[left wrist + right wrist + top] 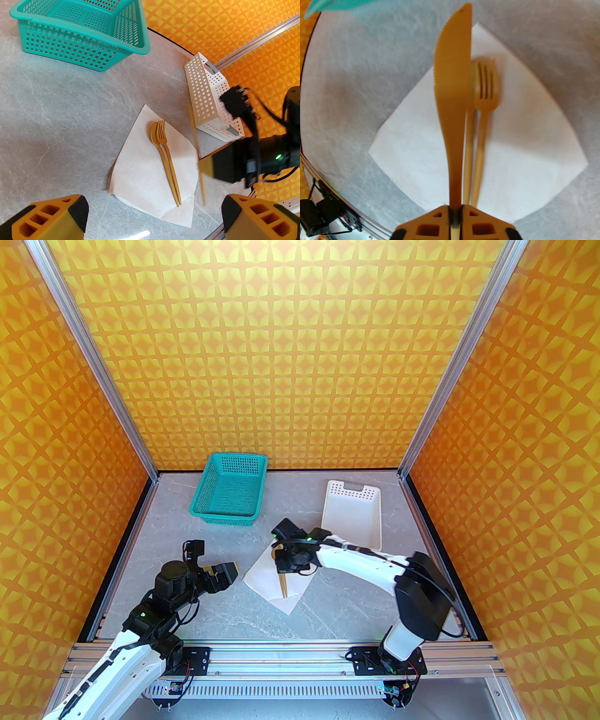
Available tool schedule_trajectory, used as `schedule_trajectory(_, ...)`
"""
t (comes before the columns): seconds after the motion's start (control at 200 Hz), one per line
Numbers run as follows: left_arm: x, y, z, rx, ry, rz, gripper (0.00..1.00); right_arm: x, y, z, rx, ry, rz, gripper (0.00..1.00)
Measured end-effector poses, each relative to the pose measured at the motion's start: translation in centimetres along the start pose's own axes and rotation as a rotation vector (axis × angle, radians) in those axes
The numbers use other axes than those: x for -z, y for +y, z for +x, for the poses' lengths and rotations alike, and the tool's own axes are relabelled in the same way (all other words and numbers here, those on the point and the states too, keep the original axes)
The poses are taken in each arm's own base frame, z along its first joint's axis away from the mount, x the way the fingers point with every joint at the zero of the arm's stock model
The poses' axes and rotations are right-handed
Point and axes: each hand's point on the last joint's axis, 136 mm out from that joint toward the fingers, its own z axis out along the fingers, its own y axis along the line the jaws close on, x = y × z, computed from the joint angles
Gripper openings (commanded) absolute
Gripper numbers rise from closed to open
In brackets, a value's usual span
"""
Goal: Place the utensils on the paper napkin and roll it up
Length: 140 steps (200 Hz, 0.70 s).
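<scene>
Left of top view: left claw (227, 573), jaws spread wide, empty, just beside left corner of thin white square paper napkin (262, 577). On napkin: small tan wood-coloured fork (161, 133) and matching spoon (153, 133), side by side, handles along the diagonal. Bottom of right wrist view: right claw (454, 211), jaws narrow, pinching handle of tan serrated knife (452, 93). Knife's long axis parallel to fork and spoon, just left of them there, blade pointing away from claw. Contact with paper: I cannot tell. I judge straight descent, no twist; right arm nearer.
</scene>
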Motion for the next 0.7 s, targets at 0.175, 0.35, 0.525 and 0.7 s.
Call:
schedule_trajectory(0.175,0.0,0.0,0.0,0.0,0.0,0.0,0.99,-1.9,0.4,0.3,0.014,0.022,0.025,0.12)
schedule_trajectory(0.35,0.0,0.0,0.0,0.0,0.0,0.0,0.99,-3.1,0.6,0.6,0.012,0.036,0.036,0.12)
schedule_trajectory(0.525,0.0,0.0,0.0,-0.002,0.0,0.0,0.99,-3.7,0.5,0.5,0.007,0.034,0.047,0.12)
schedule_trajectory(0.7,0.0,0.2,0.3,-0.012,0.011,-0.009,0.99,-4.4,0.1,0.4,0.007,0.033,0.068,0.12)
